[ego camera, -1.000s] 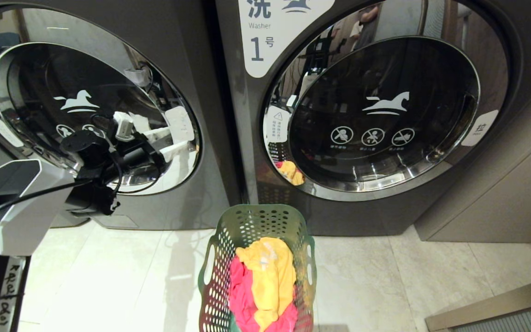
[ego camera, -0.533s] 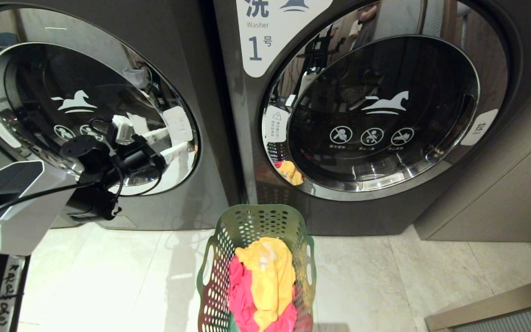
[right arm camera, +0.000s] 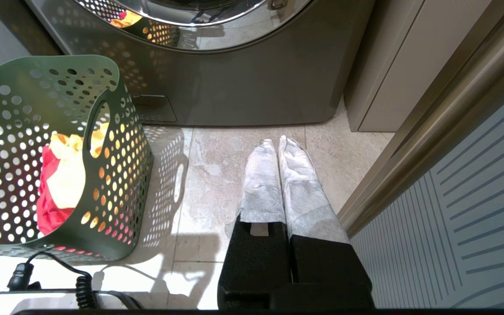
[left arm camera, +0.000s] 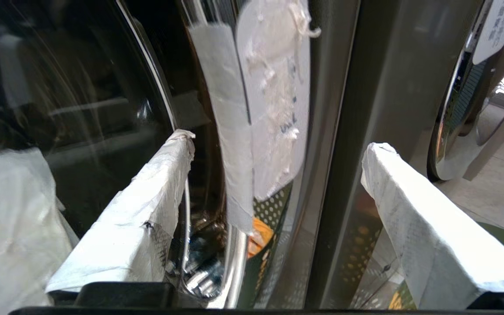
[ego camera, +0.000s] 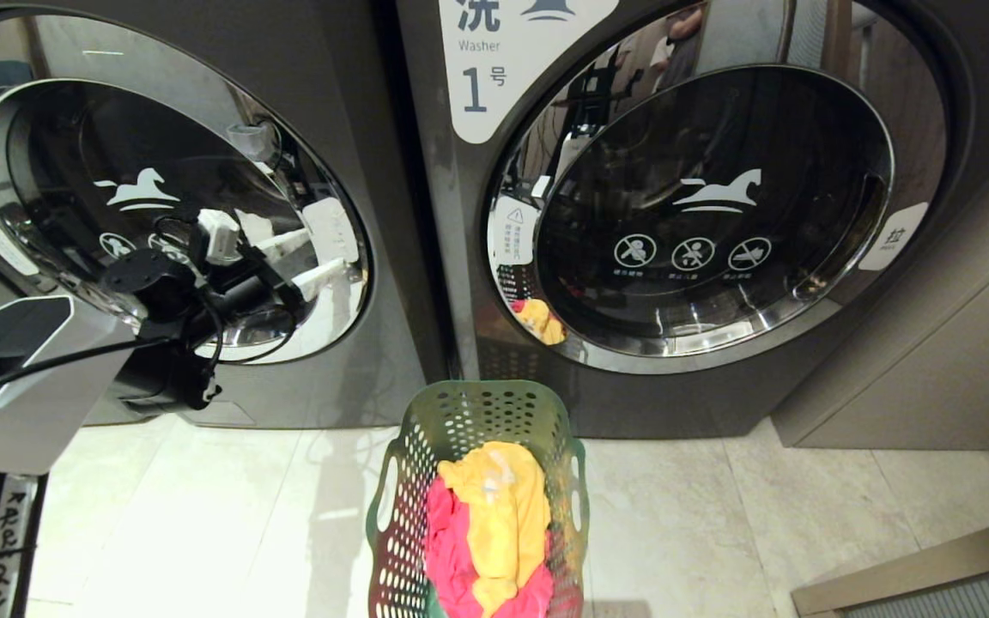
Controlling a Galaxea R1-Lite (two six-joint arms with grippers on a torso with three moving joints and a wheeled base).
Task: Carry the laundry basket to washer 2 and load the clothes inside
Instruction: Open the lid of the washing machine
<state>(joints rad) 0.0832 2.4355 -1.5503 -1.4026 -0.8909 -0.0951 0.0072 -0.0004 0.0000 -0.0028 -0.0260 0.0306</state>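
The green laundry basket (ego camera: pixel 477 390) stands on the floor in front of the two machines, also seen in the right wrist view (right arm camera: pixel 59 87). The clothes that show in it are a yellow garment (ego camera: pixel 494 498) and a pink-red one (ego camera: pixel 447 549). Washer 2 (ego camera: pixel 177 197) is the left machine; its door is shut and its number label is out of frame. My left gripper (ego camera: pixel 310 257) is open at the door's right rim. Its white-wrapped fingers straddle the white tab (left arm camera: pixel 274 87) on that rim. My right gripper (right arm camera: pixel 274 142) hangs shut and empty over the floor right of the basket.
Washer 1 (ego camera: pixel 692 215) stands on the right with its door shut. A beige cabinet (ego camera: pixel 932 343) flanks it. A ribbed panel with a metal edge (right arm camera: pixel 475 197) runs along the right. A coiled cable (right arm camera: pixel 77 280) lies near the basket. Pale tiles (ego camera: pixel 203 515) lie to the basket's left.
My left gripper has edged slightly left and up along the washer door, still open. The basket and the right gripper have stayed put.
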